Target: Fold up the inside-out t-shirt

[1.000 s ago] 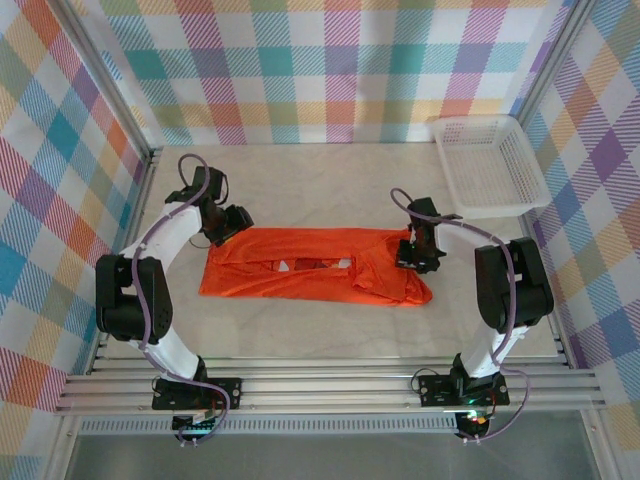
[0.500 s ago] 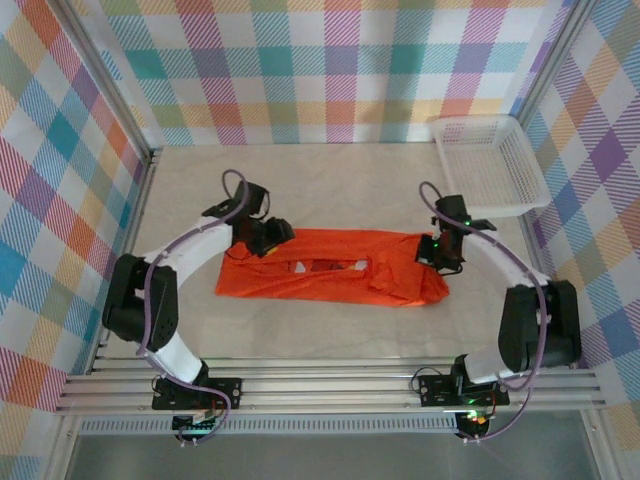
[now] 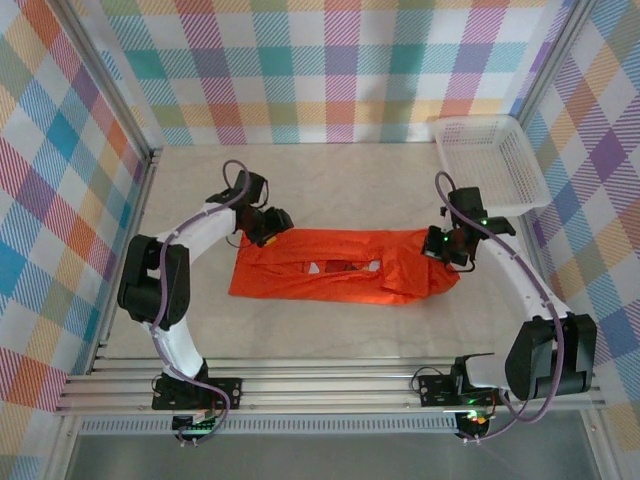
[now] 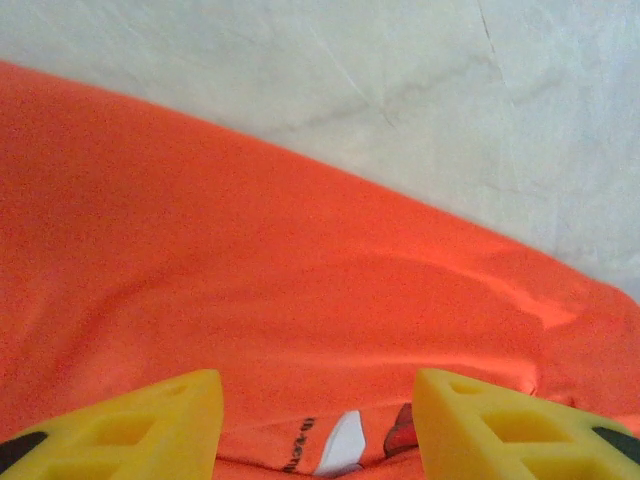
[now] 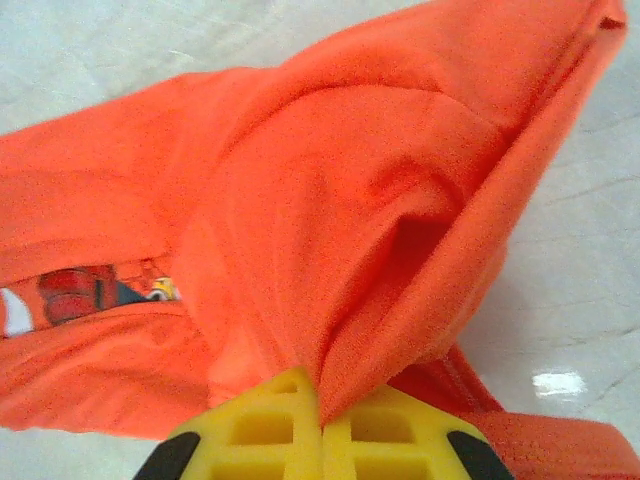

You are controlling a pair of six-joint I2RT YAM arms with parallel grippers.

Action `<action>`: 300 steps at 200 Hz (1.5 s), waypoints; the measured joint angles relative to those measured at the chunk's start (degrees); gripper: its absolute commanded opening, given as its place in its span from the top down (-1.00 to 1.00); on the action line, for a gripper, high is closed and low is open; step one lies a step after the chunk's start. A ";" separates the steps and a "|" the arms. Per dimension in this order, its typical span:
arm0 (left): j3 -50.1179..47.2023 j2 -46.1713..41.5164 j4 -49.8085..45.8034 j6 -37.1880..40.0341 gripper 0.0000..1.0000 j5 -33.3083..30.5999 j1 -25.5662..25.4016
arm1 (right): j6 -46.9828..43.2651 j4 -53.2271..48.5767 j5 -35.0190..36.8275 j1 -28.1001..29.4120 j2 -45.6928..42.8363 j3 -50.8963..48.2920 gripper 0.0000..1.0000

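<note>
Two arms work opposite ends of the inside-out t-shirt [image 3: 340,272], which lies as a long, rumpled orange band across the middle of the desk [image 3: 330,185], well apart from the white mesh basket [image 3: 476,121] in the far right corner. The right gripper [image 5: 322,388] has its jaws together, clamped on a gathered bunch of cloth at the shirt's right end, and the fabric fans away from the pinch in taut ridges. The left gripper [image 4: 315,388] sits over the far left corner of the shirt with its jaws apart. Orange cloth lies under and beyond them, but no fold shows caught between them, and whether the tips press on the fabric I cannot tell. A strip of the cartoon print [image 5: 80,292] peeks through a slit between the layers, so the printed side seems to face inward. The step in hand looks like the fold itself, not stretching and squaring the garment, since the right end is clamped and lifted. The next move probably calls for the right gripper to carry the held end over to the left end and let go, so that the shirt is folded in half. The risk is having caught one layer only, which would let the rest sag and twist.
</note>
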 measured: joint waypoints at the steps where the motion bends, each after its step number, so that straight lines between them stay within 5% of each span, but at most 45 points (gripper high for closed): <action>1: 0.00 0.00 0.00 0.02 -0.06 0.02 0.04 | 0.07 0.00 -0.02 0.07 0.00 0.07 1.00; 159: -7.61 -4.02 1.86 0.79 -0.06 6.08 11.10 | 9.77 -1.07 5.62 32.37 18.49 27.74 1.00; 300: -12.52 0.20 6.40 -0.07 -0.03 7.15 14.60 | 9.38 0.83 0.33 43.10 46.93 53.07 1.00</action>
